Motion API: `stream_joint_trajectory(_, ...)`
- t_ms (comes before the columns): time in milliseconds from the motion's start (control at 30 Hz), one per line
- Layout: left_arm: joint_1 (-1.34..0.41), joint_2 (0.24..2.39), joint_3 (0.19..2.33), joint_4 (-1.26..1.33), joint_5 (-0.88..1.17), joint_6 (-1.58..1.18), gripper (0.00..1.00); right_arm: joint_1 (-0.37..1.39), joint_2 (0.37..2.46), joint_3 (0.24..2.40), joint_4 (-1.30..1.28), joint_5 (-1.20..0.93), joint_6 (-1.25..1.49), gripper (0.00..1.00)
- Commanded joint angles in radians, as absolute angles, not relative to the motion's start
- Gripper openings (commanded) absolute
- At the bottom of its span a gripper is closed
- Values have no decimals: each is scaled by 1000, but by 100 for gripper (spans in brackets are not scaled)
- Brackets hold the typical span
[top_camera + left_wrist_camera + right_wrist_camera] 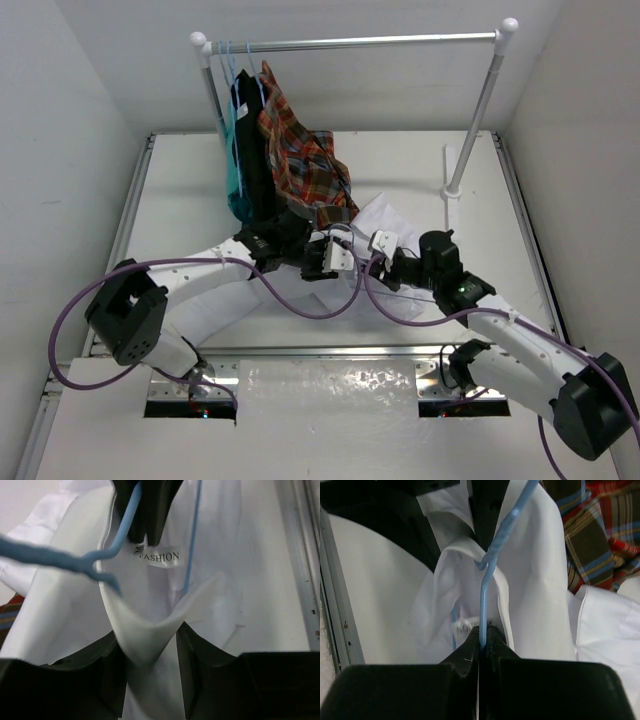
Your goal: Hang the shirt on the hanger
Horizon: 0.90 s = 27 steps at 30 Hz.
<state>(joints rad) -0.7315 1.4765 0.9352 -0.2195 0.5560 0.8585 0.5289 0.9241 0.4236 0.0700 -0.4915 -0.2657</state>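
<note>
Over the table [420, 170], hanger [482, 595] extends from right hand [481, 630].

My left arm [205, 272] stretches from lower left to mid-frame, my left gripper [150, 650] standing with jaws parted (a plain gap between them). My right arm [520, 342] angles in from lower right, my right gripper [481, 634] pinched tight.

Overhead view, wrist close-ups (shared shirt [535, 580])
</note>
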Motion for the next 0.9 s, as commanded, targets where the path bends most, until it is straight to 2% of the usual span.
stream_joint_trajectory(0,-726,1480,991,-179,713,856,36,545,951,512,118,-554,-308,0)
stream_joint_trajectory(67,-726,1477,1002,-192,733,851,33,552,974,551,88,-555,-336,0)
stream_joint_trajectory(133,-718,1477,1017,-199,752,845,25,557,994,577,84,-555,-357,0)
stream_joint_trajectory(200,-703,1474,1035,-212,773,831,8,557,1002,592,87,-552,-371,0)
stream_joint_trajectory(267,-690,1465,1043,-212,773,816,0,557,1012,601,84,-548,-374,0)
stream_joint_trajectory(433,-658,1447,1061,-232,740,774,0,557,1040,647,124,-468,-293,0)
stream_joint_trajectory(500,-646,1448,1071,-200,660,682,0,555,1034,681,146,-389,-238,26)
stream_joint_trajectory(533,-640,1447,1075,-160,631,576,0,554,1028,699,146,-283,-217,38)
stream_joint_trajectory(567,-634,1445,1081,-140,602,527,0,554,1023,721,138,-222,-195,58)
stream_joint_trajectory(600,-621,1440,1084,-124,556,476,0,552,1022,779,106,-154,-136,65)
stream_joint_trajectory(700,-601,1417,1094,-74,551,326,0,525,1025,930,-44,4,-24,81)
stream_joint_trajectory(867,-585,1407,1153,-17,578,112,0,457,1035,1124,-290,90,173,89)
